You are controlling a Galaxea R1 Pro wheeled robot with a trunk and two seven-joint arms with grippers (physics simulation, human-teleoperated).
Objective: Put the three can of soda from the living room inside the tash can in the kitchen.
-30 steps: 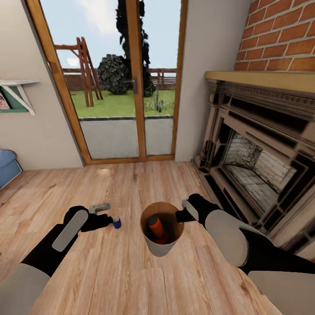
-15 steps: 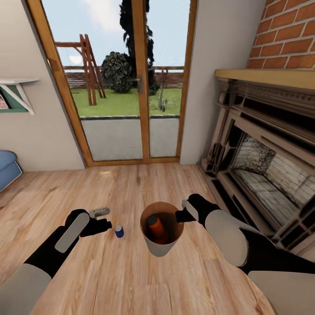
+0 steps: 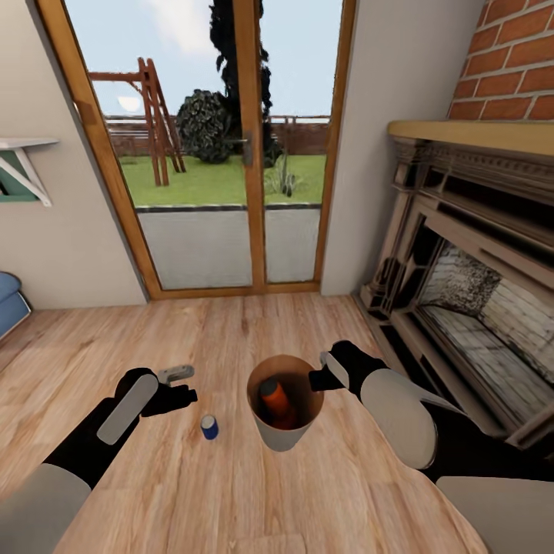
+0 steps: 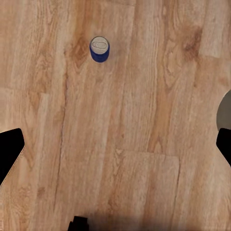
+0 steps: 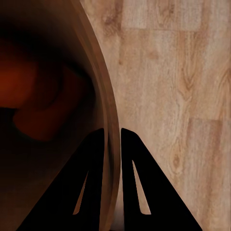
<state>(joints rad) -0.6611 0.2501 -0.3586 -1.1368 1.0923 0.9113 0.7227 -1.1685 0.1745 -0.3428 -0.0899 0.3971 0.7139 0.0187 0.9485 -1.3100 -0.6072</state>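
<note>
Bin: trash can point(image 3: 283, 436) was held above the wood floor point(image 3: 231, 492), upright, its wider rim upward and its pale outside tapering downward.
Bin contents: an orange can point(image 3: 275, 399) leaned inside against the orange-brown wall, grey top up and tilted toward the rim's far left; more orange showed beneath it, though I could not tell whether that was a second can.
Right gripper: right gripper point(image 5: 111, 137) pinched the bin's rim point(image 5: 108, 96), one finger inside and one outside, closed on the thin wall.
Blue can: blue can point(image 3: 208, 426) stood upright on the floor, long axis vertical, grey top point(image 4: 99, 43) up, just left of the bin and apart from it.
Left gripper: left gripper point(image 3: 178, 386) hung over the floor near the blue can without touching it, its fingers spread wide with nothing between them.
Surroundings: wood-framed glass doors point(image 3: 223, 146) lay straight ahead, the fireplace point(image 3: 469, 285) under red brick to the right, a wall shelf point(image 3: 23, 165) and a blue sofa corner point(image 3: 9, 300) to the left.
Obstructions: bare planks lay between the blue can and the bin.
</note>
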